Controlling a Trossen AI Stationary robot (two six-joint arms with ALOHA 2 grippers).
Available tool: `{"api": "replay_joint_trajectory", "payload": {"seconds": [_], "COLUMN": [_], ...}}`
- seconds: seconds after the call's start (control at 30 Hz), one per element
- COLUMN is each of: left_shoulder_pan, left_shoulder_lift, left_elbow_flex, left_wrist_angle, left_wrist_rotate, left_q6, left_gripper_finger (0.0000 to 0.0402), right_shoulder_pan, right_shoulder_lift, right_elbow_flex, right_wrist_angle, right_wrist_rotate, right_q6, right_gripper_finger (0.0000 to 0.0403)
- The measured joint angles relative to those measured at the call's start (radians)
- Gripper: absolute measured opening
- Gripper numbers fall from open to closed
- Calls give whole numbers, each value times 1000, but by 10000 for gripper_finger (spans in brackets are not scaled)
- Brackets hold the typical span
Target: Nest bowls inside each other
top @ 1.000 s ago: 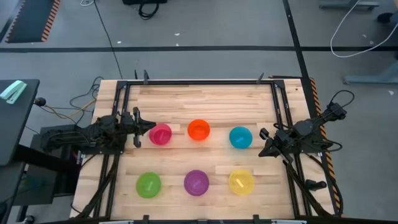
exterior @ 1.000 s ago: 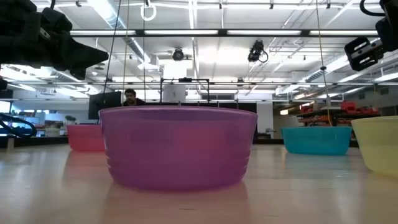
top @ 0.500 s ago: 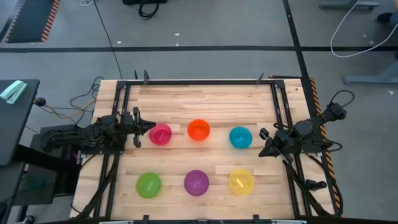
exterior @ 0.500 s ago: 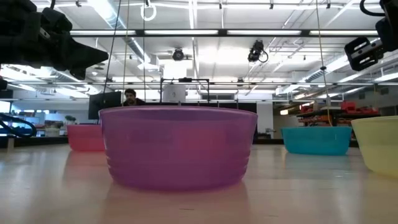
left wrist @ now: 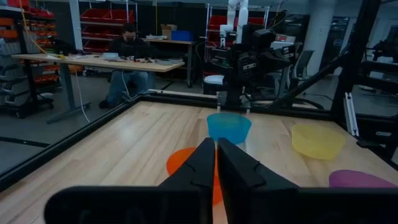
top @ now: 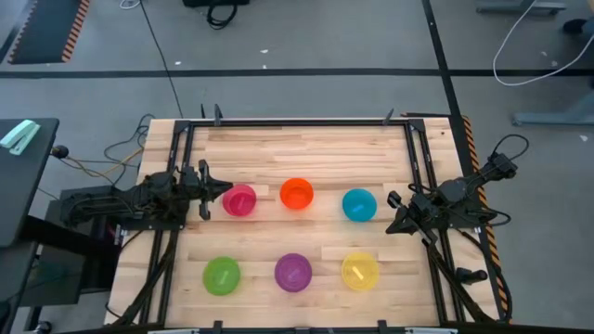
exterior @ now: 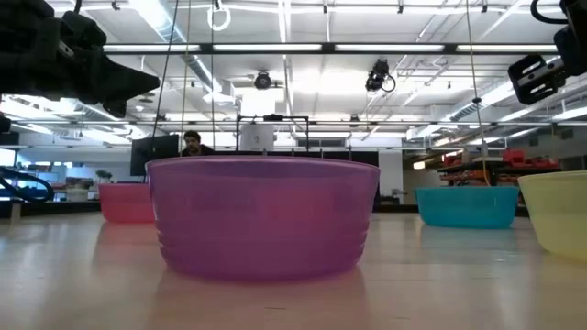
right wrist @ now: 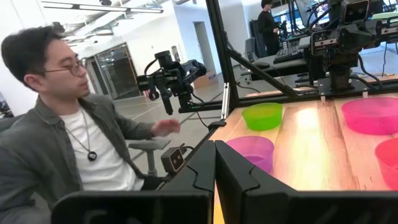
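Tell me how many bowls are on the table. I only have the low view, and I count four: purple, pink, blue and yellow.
Observer: Six. The high view adds an orange bowl between the pink bowl and the blue bowl, and a green bowl beside the purple bowl.
Operator: Is any bowl nested yet?
Observer: No. From above, all six, including the yellow bowl, sit apart in two rows of three.
Operator: Are the grippers holding anything?
Observer: No. The wrist views show the left gripper and the right gripper shut on nothing, at opposite table edges.
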Motion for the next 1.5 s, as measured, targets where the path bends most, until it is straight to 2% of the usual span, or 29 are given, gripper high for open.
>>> {"api": "replay_joint_trajectory", "payload": {"seconds": [0.3, 0.57, 0.7, 1.0, 1.5], "left_shoulder_pan": [0, 0, 0, 0, 0], "left_shoulder_lift": [0, 0, 0, 0, 0], "left_elbow_flex": [0, 0, 0, 0, 0], "left_wrist_angle": [0, 0, 0, 41, 91], "left_wrist_rotate": [0, 0, 0, -20, -26], "left_q6": [0, 0, 9, 16, 40], "left_gripper_finger": [36, 26, 23, 31, 22], "right_shoulder_pan": [0, 0, 0, 0, 0], "right_shoulder_lift": [0, 0, 3, 2, 2], "right_elbow_flex": [0, 0, 6, 15, 15], "right_wrist_angle": [0, -1, -20, -17, -12], "right_wrist_rotate": [0, 0, -28, -30, -30], "right_q6": [0, 4, 68, 61, 58], "right_gripper_finger": [13, 13, 13, 13, 13]}}
